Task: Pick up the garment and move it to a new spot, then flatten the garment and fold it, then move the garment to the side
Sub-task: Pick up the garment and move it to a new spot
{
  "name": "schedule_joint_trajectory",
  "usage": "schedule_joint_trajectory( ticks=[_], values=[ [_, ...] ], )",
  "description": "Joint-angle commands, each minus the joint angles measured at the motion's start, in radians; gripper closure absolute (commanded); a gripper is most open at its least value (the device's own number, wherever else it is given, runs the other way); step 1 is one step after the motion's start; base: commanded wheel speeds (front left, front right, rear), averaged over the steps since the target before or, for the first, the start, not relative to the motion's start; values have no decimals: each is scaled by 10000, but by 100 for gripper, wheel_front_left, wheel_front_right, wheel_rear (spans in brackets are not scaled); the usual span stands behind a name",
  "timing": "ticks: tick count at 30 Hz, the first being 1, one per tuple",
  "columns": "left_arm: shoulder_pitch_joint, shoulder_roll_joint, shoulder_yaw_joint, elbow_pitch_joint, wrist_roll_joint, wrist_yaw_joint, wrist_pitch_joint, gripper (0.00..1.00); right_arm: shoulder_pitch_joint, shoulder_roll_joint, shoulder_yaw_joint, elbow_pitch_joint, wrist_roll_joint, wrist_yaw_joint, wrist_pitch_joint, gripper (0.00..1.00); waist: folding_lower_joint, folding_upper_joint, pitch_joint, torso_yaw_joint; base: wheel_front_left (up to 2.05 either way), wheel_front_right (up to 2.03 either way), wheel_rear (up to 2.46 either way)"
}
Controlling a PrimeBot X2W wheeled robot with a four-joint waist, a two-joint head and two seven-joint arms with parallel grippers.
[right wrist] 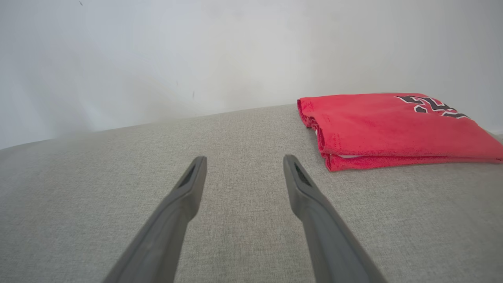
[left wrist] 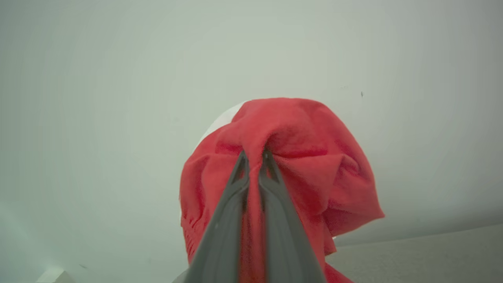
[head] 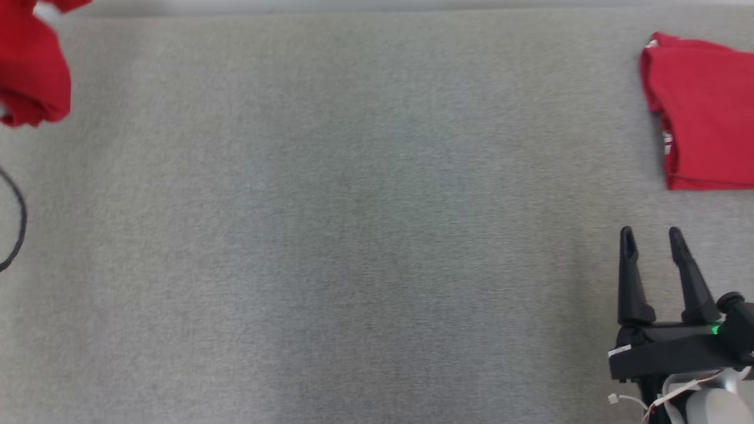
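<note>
left jaws pinch the bunched red garment (left wrist: pixel 314 129) before a pale wall (left wrist: pixel 118 78).

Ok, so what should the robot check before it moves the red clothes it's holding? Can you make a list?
1. Left tool pinched shut on the crumpled red garment: ok.
2. Garment hanging fully clear of the grey surface: cannot tell, its lower end is out of view.
3. Bare room in the middle of the surface to lay it down: ok.
4. Right tool open and holding nothing: ok.
5. Folded red garment lying apart at the far right, out of the way: ok.
</note>
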State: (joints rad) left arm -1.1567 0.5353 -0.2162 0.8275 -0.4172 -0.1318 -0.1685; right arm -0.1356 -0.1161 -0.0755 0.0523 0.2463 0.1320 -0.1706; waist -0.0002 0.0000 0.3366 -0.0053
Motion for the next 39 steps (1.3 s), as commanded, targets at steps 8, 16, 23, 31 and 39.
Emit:
schedule_joint_trajectory(
  ticks=[8,16,23,31,39],
  values=[
    [8,-1136,-943,-2393,-34,90,504,100,151,312,225,860,317,-29,-543,0,2,0,-860,-1331,0,0,0],
    [1028,-2544,-1748,-3739,-203,450,835,100,102,484,473,1406,445,-30,-816,0,2,0,-1149,-2350,0,0,0],
    [2005,-3353,-2308,-4247,-328,653,800,100,194,528,449,1546,479,-30,-904,0,2,0,-1142,-2615,0,0,0],
    [4150,-3828,-2820,-4133,-472,955,367,100,149,571,452,1639,479,-29,-936,0,2,0,-1094,-2521,0,0,0],
    [6239,-4078,-3432,-3252,-494,1124,-178,100,0,537,535,1730,460,-29,-946,0,2,0,-1038,-2306,0,0,0]
  ],
)
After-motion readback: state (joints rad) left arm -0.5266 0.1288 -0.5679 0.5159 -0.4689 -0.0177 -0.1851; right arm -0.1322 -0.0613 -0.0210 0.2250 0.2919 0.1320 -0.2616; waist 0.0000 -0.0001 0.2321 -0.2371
